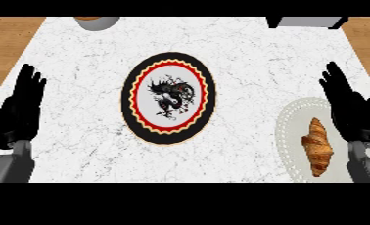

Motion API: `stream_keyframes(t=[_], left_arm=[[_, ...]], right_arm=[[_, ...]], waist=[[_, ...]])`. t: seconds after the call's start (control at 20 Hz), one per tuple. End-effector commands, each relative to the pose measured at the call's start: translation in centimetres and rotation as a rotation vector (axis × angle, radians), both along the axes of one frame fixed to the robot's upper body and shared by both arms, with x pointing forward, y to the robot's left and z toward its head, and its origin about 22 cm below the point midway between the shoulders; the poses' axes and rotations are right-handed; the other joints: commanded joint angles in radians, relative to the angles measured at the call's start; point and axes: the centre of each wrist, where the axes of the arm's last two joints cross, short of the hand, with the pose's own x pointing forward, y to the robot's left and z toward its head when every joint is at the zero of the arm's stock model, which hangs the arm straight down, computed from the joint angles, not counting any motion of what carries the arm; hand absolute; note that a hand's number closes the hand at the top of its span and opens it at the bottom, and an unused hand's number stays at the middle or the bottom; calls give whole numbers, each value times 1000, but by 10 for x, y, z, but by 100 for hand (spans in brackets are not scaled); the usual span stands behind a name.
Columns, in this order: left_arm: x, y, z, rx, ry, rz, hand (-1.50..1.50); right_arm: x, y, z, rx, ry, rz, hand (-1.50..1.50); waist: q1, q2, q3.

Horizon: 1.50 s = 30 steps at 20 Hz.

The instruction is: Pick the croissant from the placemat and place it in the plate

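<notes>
- golden-brown croissant (316,146) on white lacy placemat (289,126), 4 o'clock
- round black-rimmed dragon plate (128,102), centre
- left hand (22,106) 9 o'clock, right hand (345,104) 3 o'clock: fingers straight, holding nothing

The plate (168,98) sits mid-counter (260,53); to its right, near the front edge, the croissant (318,146) lies on the placemat (290,136).

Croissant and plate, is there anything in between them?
In the head view, only the white placemat and bare marble counter lie between the croissant and the dragon-patterned plate.
</notes>
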Motion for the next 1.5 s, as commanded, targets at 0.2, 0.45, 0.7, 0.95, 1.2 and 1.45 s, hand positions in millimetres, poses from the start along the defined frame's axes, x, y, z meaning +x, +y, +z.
stream_keyframes(t=[0.2,0.45,0.7,0.95,1.2,1.45], left_arm=[[-2,-31,-13,135,2,-272,0],[-18,-44,-27,104,51,-346,0],[-22,-49,-31,102,36,-381,0],[-18,-46,-43,103,63,-352,0],[-17,-33,-41,113,49,-349,0],[-19,-32,-36,116,49,-363,0]], right_arm=[[37,36,14,140,-124,-200,150],[10,18,-24,-232,-242,-563,-150],[8,84,-69,-344,-347,-557,-150],[-52,92,-79,-429,-318,-657,-150],[-80,62,-70,-536,-184,-678,-150],[-94,46,-66,-616,102,-580,-150]], waist=[[-22,21,-4],[-43,13,-4],[-18,17,-4],[-41,12,-6],[-44,12,-9],[-34,15,-12]])
